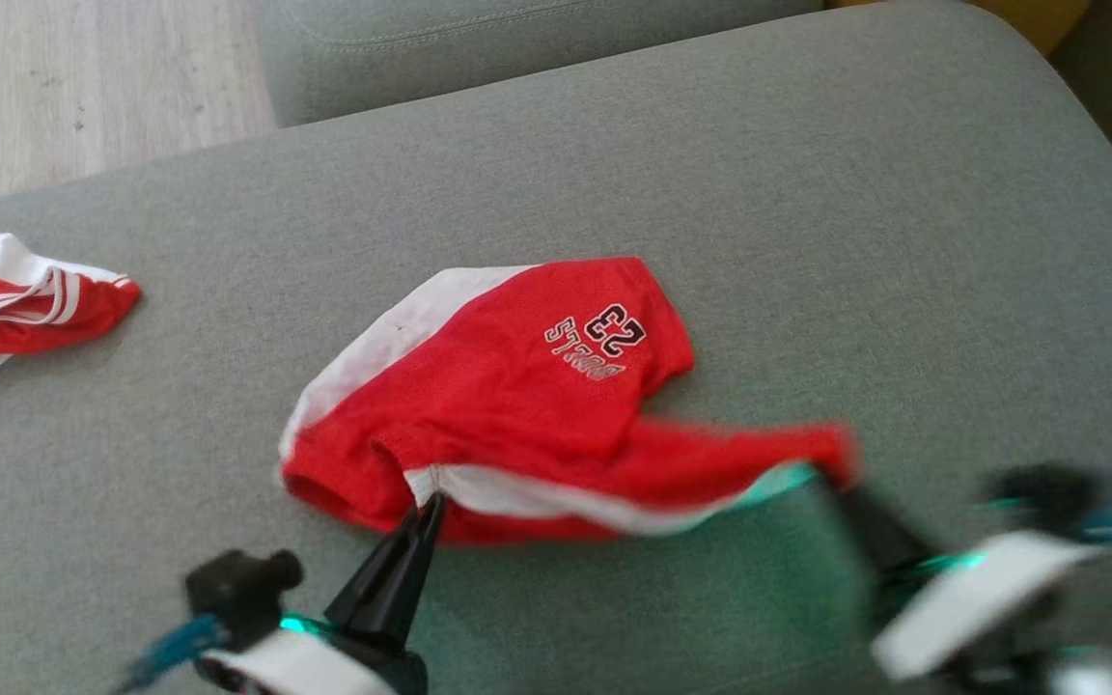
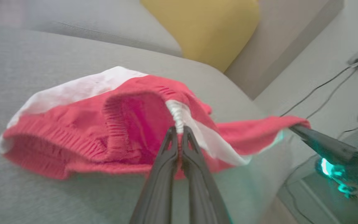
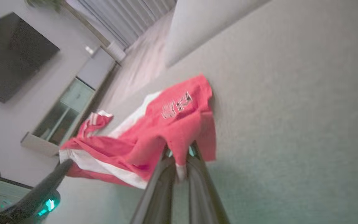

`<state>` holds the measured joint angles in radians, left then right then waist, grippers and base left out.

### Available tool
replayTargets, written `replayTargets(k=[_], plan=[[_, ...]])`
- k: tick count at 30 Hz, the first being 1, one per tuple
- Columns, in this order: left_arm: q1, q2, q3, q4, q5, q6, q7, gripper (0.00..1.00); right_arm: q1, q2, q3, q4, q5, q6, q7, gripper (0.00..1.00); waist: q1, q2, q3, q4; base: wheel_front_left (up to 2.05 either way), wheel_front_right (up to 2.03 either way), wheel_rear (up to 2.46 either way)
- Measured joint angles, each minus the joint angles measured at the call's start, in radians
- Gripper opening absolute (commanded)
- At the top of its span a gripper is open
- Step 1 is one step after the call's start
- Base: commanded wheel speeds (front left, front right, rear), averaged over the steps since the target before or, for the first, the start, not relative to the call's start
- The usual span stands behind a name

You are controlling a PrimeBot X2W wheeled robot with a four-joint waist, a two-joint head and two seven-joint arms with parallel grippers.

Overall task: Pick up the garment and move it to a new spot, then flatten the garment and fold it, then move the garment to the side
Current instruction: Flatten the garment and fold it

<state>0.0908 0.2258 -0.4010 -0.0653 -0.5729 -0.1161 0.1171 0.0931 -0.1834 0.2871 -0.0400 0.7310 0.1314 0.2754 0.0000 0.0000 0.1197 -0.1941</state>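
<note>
- Slip risk: left gripper (image 2: 177,132) is clenched on only a thin bit of the garment (image 1: 517,405), right at the white seam (image 2: 176,113) of the waistband. Lifting from there could pull the cloth out.
- Right gripper (image 3: 179,155) is pinched shut on a small red corner. It's blurred in the head view, and a sharp tug could likely strip either hold.
- The two holds aren't matching corners, so the shorts may hang twisted and bunch up, making flattening harder.
- Garment: red and white shorts in the middle of the grey sofa seat (image 1: 807,193), mostly lying down, right corner stretched toward the right gripper.
- Second red garment (image 1: 15,299) is well apart at far left, so low snag risk.
- Left arm is low at the near edge, fingers pointing away from the robot.
- Right arm is at lower right, fingers angled in toward the shorts.
</note>
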Motion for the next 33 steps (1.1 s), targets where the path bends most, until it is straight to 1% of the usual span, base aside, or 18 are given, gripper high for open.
replayTargets(k=[2, 4, 5, 7, 9, 12, 14, 16, 18, 21, 23, 24, 25, 27, 29, 30, 31, 33], plan=[[0.041, 0.046, 0.002, -0.163, -0.081, -0.003, 0.068, 0.0, 0.04, -0.063, -0.076, -0.159, 0.123, 0.0, 0.034, 0.0, 0.0, 0.0, 0.001, 0.001, 0.0, 0.0, 0.0], [0.055, 0.098, 0.019, -0.325, -0.164, -0.007, 0.133, 0.0, 0.073, -0.114, -0.175, -0.277, 0.22, 0.0, 0.075, 0.0, 0.0, 0.0, 0.005, -0.001, 0.0, 0.0, 0.0], [0.051, 0.116, 0.03, -0.404, -0.207, -0.007, 0.166, 0.0, 0.082, -0.127, -0.222, -0.322, 0.26, 0.0, 0.097, 0.0, 0.0, 0.0, 0.009, -0.002, 0.0, 0.0, 0.0], [0.019, 0.132, 0.051, -0.539, -0.286, -0.006, 0.229, 0.0, 0.079, -0.138, -0.298, -0.4, 0.332, 0.0, 0.143, 0.0, 0.0, 0.0, 0.019, -0.003, 0.0, 0.0, 0.0], [-0.053, 0.137, 0.073, -0.625, -0.36, 0.02, 0.296, 0.0, 0.047, -0.137, -0.351, -0.457, 0.395, 0.0, 0.189, 0.0, 0.0, 0.0, 0.033, -0.004, 0.0, 0.0, 0.0], [-0.242, 0.137, 0.116, -0.638, -0.435, 0.077, 0.385, 0.0, -0.085, -0.117, -0.41, -0.492, 0.463, 0.0, 0.26, 0.0, 0.0, 0.0, 0.065, -0.002, 0.0, 0.0, 0.0], [-0.408, 0.132, 0.127, -0.597, -0.47, 0.106, 0.44, 0.0, -0.225, -0.091, -0.431, -0.469, 0.472, 0.0, 0.309, 0.0, 0.0001, 0.0, 0.094, -0.001, 0.0, 0.0, 0.0], [-0.581, 0.13, 0.132, -0.519, -0.469, 0.12, 0.483, 0.0, -0.384, -0.058, -0.445, -0.404, 0.451, 0.0, 0.356, 0.0, 0.0001, 0.0, 0.129, 0.001, 0.0, 0.0, 0.0], [-0.756, 0.113, 0.136, -0.407, -0.444, 0.135, 0.499, 0.0, -0.565, -0.003, -0.459, -0.295, 0.384, 0.0, 0.402, 0.0, 0.0003, 0.0, 0.171, 0.005, 0.0, 0.0, 0.0], [-0.989, 0.085, 0.135, -0.212, -0.352, 0.131, 0.469, 0.0, -0.847, 0.096, -0.488, -0.104, 0.219, 0.0, 0.441, 0.0, 0.0004, 0.0, 0.241, 0.012, 0.0, 0.0, 0.0], [-1.122, 0.063, 0.131, -0.078, -0.279, 0.094, 0.402, 0.0, -1.039, 0.126, -0.519, 0.023, 0.117, 0.0, 0.435, 0.0, 0.0006, -0.0001, 0.29, 0.017, 0.0, 0.0, 0.0], [-1.183, 0.05, 0.129, -0.012, -0.259, 0.065, 0.364, 0.0, -1.128, 0.13, -0.539, 0.08, 0.085, 0.0, 0.418, 0.0, 0.0006, 0.0, 0.314, 0.02, 0.0, 0.0, 0.0], [-1.239, 0.037, 0.127, 0.052, -0.237, 0.045, 0.317, 0.0, -1.212, 0.131, -0.556, 0.133, 0.067, 0.0, 0.399, 0.0, 0.0006, -0.0001, 0.338, 0.023, 0.0, 0.0, 0.0], [-1.329, 0.008, 0.121, 0.162, -0.191, 0.018, 0.209, 0.0, -1.338, 0.128, -0.562, 0.231, 0.071, 0.0, 0.338, 0.0, 0.0006, -0.0001, 0.382, 0.03, 0.0, 0.0, 0.0], [-1.382, -0.019, 0.115, 0.255, -0.177, 0.004, 0.106, 0.0, -1.396, 0.127, -0.545, 0.305, 0.073, 0.0, 0.289, 0.0, 0.0006, -0.0001, 0.418, 0.038, 0.0, 0.0, 0.0], [-1.391, -0.02, 0.104, 0.293, -0.159, 0.0, 0.064, 0.0, -1.399, 0.128, -0.536, 0.331, 0.073, 0.0, 0.266, 0.0, 0.0006, -0.0001, 0.432, 0.043, 0.0, 0.0, 0.0], [-1.391, -0.02, 0.098, 0.326, -0.152, -0.008, 0.028, 0.0, -1.392, 0.129, -0.524, 0.357, 0.073, 0.0, 0.251, 0.0, 0.0006, -0.0001, 0.444, 0.047, 0.0, 0.0, 0.0], [-1.37, -0.016, 0.069, 0.366, -0.159, -0.008, -0.021, 0.0, -1.35, 0.129, -0.499, 0.384, 0.072, 0.0, 0.24, 0.0, 0.0006, -0.0001, 0.459, 0.054, 0.0, 0.0, 0.0]])
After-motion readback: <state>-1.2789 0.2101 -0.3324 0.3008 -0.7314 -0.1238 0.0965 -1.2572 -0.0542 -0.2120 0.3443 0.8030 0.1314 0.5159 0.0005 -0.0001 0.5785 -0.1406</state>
